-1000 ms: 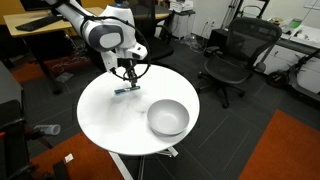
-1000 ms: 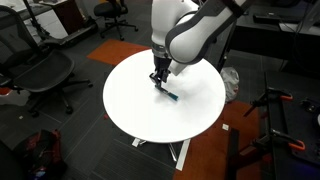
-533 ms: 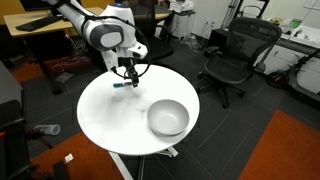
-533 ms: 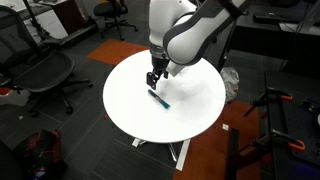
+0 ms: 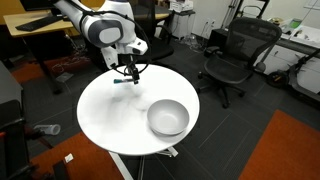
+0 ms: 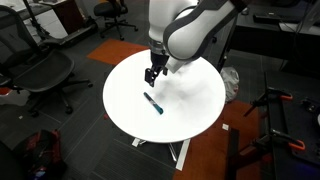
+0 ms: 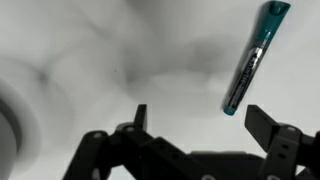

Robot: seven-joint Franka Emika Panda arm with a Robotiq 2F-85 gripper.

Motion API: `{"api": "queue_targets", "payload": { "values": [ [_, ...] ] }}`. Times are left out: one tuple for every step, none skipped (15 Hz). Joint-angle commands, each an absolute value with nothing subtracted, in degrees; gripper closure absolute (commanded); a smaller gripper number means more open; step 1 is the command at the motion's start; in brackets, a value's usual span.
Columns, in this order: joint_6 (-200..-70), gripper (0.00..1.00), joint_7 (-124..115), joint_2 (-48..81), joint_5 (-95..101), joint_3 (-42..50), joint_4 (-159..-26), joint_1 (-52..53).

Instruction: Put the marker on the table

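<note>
The teal-blue marker (image 6: 153, 103) lies flat on the round white table (image 6: 195, 105), free of the gripper. In the wrist view the marker (image 7: 255, 57) rests on the white top just beyond the right finger (image 7: 264, 120). My gripper (image 6: 152, 75) hangs a little above the table, behind the marker, with its jaws wide apart and nothing between them. In an exterior view the gripper (image 5: 127, 72) hovers over the table's far-left part, with the marker (image 5: 121, 83) just below it. The wrist view shows the gripper (image 7: 200, 115) open over bare table.
A grey metal bowl (image 5: 168, 118) stands on the table's near-right part; its rim (image 7: 8, 120) shows at the wrist view's left edge. Black office chairs (image 5: 238, 55) and wooden desks (image 5: 40, 28) surround the table. A chair (image 6: 40, 75) stands beside it.
The gripper opened and let go of the marker, then rose away from it. The marker now lies on the table.
</note>
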State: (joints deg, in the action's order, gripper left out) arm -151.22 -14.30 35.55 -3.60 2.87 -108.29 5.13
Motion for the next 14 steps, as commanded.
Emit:
{"api": "queue_targets", "payload": {
  "values": [
    [-153.44, 0.00, -15.77, 29.30, -3.85, 3.02, -114.67, 5.79],
    [-153.62, 0.00, -15.90, 27.99, -3.75, 3.07, -115.91, 5.91],
    [-153.82, 0.00, -16.02, 26.84, -3.65, 3.11, -116.98, 6.01],
    [-154.10, 0.00, -16.09, 25.36, -3.47, 3.15, -118.42, 6.15],
    [-154.37, 0.00, -16.30, 24.00, -3.30, 3.25, -119.71, 6.31],
    [-154.15, 0.00, -16.34, 22.50, -3.23, 3.25, -121.02, 6.32],
    [-154.29, 0.00, -14.94, 20.51, -3.48, 3.16, -122.99, 5.17],
    [-154.08, 0.00, -14.43, 18.63, -3.44, 3.30, -124.64, 4.62],
    [-154.09, 0.00, -14.00, 16.92, -3.43, 3.47, -126.16, 4.10],
    [-154.02, 0.00, -13.56, 15.21, -3.37, 3.71, -127.60, 3.44],
    [-153.81, 0.00, -13.34, 13.31, -3.20, 4.06, -129.12, 2.90],
    [-153.85, 0.00, -12.90, 11.51, -2.99, 4.43, -130.57, 2.24],
    [-153.85, 0.00, -12.36, 9.91, -2.81, 4.75, -131.79, 1.61],
    [-153.75, 0.00, -12.11, 8.21, -2.64, 5.00, -133.05, 0.99]
  ]
}}
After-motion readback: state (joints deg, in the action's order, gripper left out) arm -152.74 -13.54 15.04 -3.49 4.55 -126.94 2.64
